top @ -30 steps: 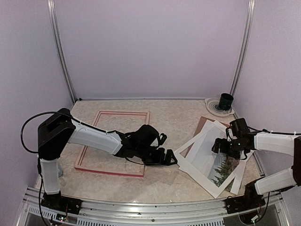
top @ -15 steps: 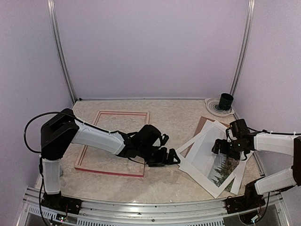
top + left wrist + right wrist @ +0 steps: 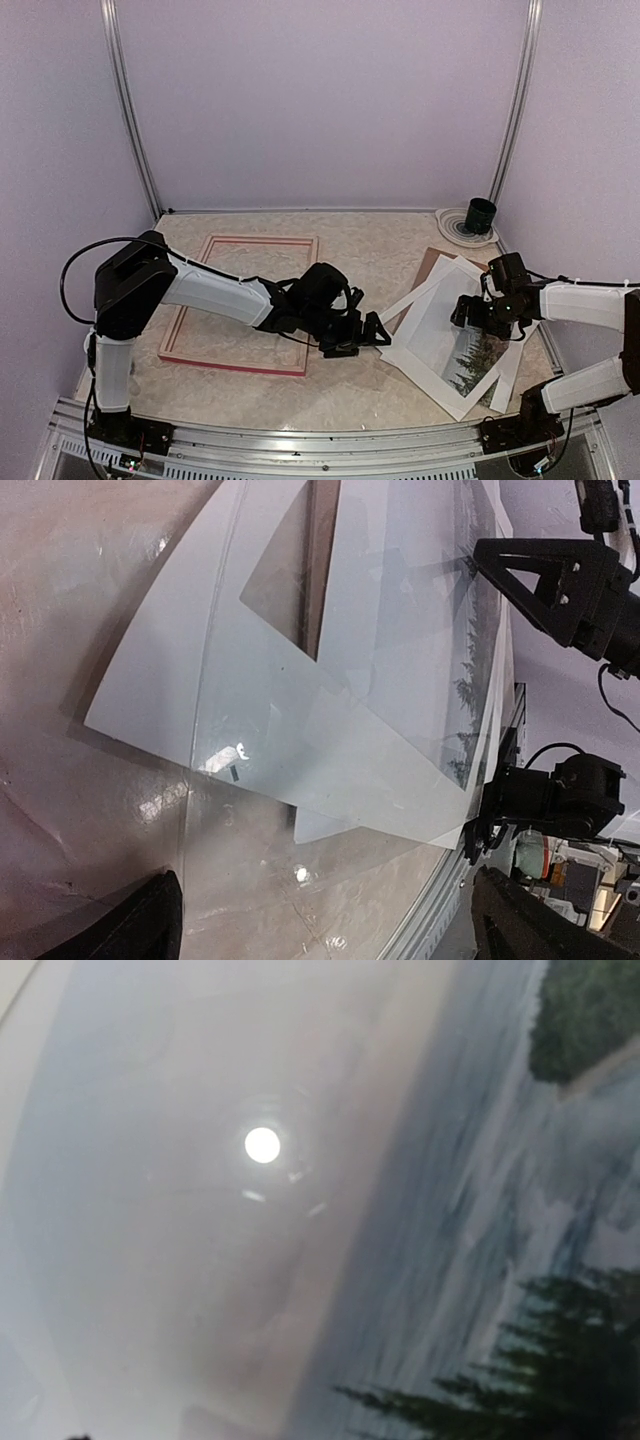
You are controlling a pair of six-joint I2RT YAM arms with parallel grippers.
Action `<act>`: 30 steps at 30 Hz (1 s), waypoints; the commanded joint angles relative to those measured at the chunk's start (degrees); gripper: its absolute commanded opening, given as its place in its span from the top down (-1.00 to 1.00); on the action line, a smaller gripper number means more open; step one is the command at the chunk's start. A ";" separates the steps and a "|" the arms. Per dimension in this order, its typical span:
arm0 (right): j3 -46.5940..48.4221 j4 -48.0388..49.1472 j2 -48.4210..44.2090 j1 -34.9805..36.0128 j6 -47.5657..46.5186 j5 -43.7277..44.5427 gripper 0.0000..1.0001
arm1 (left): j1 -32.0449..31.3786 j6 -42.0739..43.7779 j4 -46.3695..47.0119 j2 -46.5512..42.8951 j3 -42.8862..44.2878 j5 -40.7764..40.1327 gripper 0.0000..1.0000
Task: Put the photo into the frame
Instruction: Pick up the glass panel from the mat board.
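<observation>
We see the frame [image 3: 230,363] lying flat on the left side of the table [image 3: 360,250], partly under our left arm. The photo [image 3: 470,362] lies near the right edge among white mats [image 3: 410,352]. Our left gripper [image 3: 368,335] is spread wide and empty, just beside a mat's left corner. Our right gripper [image 3: 478,313], also wide and holding nothing, sits low over the photo.

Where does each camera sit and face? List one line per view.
Top external: above, behind the bases, looking down; left end effector and right end effector show.
Left wrist: low, facing the white mat; own fingertips at bottom corners.
Right wrist: close above the photo; own body not discernible.
Shared: the photo, in all three.
</observation>
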 commanded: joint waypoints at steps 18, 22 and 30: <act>-2.66 2.71 4.38 -0.74 0.51 -1.06 -0.98 | 1.82 -8.44 13.73 0.77 -5.24 7.51 -0.98; -2.69 2.69 4.30 -0.74 0.46 -0.86 -0.98 | 1.69 -10.24 16.75 1.38 -5.74 9.00 -0.98; -2.77 2.91 4.30 -0.75 0.34 -0.95 -0.99 | 1.66 -11.79 19.66 1.90 -5.93 10.46 -0.98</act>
